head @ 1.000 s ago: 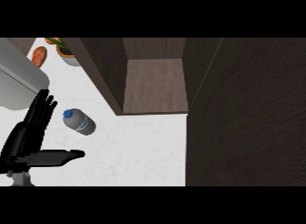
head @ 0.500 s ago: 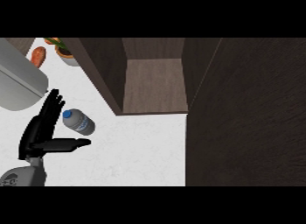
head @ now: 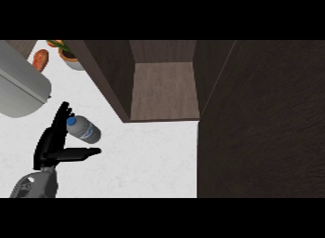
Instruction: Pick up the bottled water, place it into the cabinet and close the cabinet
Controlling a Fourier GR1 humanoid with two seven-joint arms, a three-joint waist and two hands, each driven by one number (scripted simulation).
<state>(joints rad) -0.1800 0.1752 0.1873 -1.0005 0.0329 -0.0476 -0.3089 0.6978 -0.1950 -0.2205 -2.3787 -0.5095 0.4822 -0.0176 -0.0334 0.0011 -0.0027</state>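
A single black hand (head: 52,142) on a grey forearm rises from the lower left of the head view; from its place at the view's left it appears to be the robot's left hand. The right hand does not show at all. Over the past second this hand has travelled forward and to the right across the white counter (head: 145,162), closing on the bottled water (head: 83,128). Before, it stood apart from the bottle; now its straight fingers (head: 57,122) run along the bottle's left side, touching or nearly so, while the thumb (head: 80,153) sticks out sideways just below the bottle's base. The hand is wide open and has hold of nothing yet.

The bottle stands upright on the counter, blue cap towards the upper left of the view, cradled in the angle between fingers and thumb. It seems not to have moved.

Beyond the fingertips and to the right stands the cabinet (head: 162,90), its brown interior exposed. Its dark door (head: 268,121) hangs open further to the right, filling that side of the view. Ahead and to the left of the hand sit a grey rounded appliance (head: 14,86), a sweet potato and a small potted plant (head: 69,56).

The approach is still going on. Judging from the pose, the next step is to move further right and curl fingers and thumb round the bottle before lifting it toward the open cabinet.
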